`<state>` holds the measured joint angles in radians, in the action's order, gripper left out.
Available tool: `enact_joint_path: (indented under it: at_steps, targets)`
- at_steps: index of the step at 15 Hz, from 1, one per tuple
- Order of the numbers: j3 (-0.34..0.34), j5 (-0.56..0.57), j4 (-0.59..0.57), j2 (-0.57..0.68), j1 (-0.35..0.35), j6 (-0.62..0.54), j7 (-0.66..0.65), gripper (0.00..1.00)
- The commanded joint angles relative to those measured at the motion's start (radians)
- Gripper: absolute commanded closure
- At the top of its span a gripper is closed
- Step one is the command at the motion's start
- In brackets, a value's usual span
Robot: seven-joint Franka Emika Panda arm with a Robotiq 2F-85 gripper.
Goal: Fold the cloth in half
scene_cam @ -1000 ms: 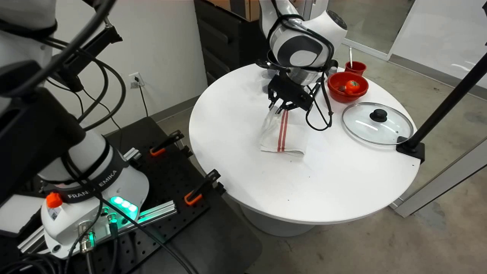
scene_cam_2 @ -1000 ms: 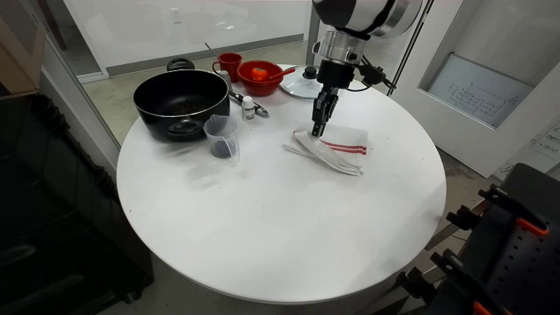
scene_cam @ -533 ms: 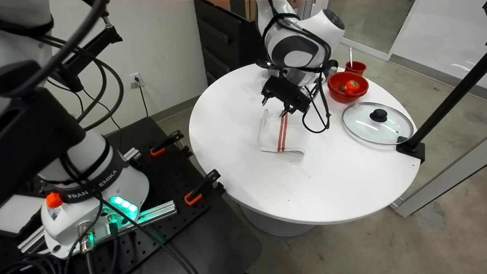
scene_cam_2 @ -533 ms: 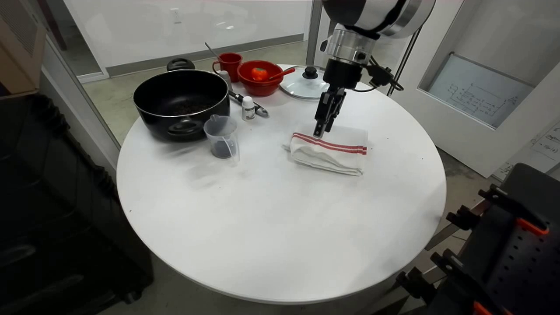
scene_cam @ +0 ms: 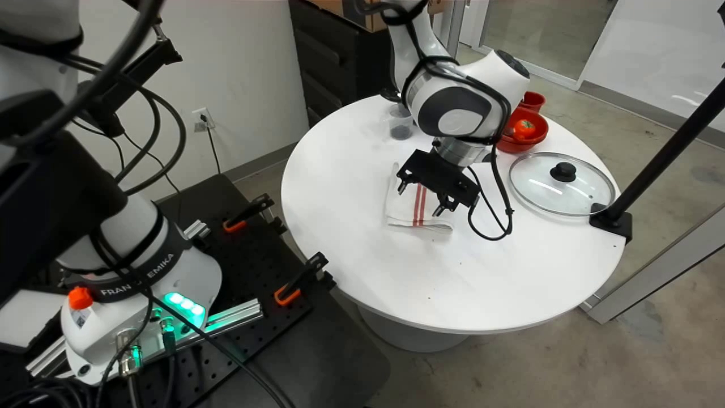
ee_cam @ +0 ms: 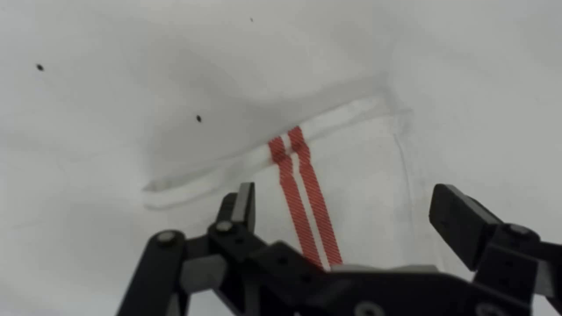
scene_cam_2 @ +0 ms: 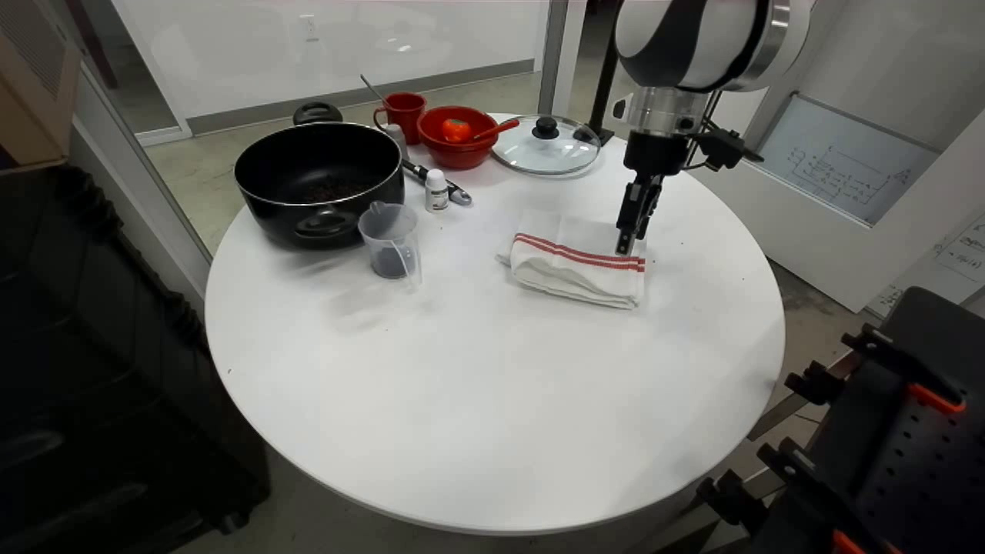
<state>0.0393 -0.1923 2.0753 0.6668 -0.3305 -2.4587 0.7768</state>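
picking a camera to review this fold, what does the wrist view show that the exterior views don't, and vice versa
Only the wrist view shows the fine diagonal weave of the red stripes on the dish towel.
Only the exterior views show the robot arm, the glass lid, the red bowl and the tomato in it.
All share the dish towel, both red stripes, the white table and the jaws, which stand open.
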Motion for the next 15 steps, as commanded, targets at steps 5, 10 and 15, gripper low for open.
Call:
enact_joint_path:
  at_steps: [5, 10, 15]
  targets:
    - [-0.016, 0.005, -0.029, 0.021, -0.041, -0.023, -0.038, 0.0]
    - [-0.05, 0.103, -0.023, -0.047, 0.02, 0.034, -0.077, 0.0]
    - [-0.01, 0.158, 0.095, -0.21, 0.076, -0.059, -0.074, 0.0]
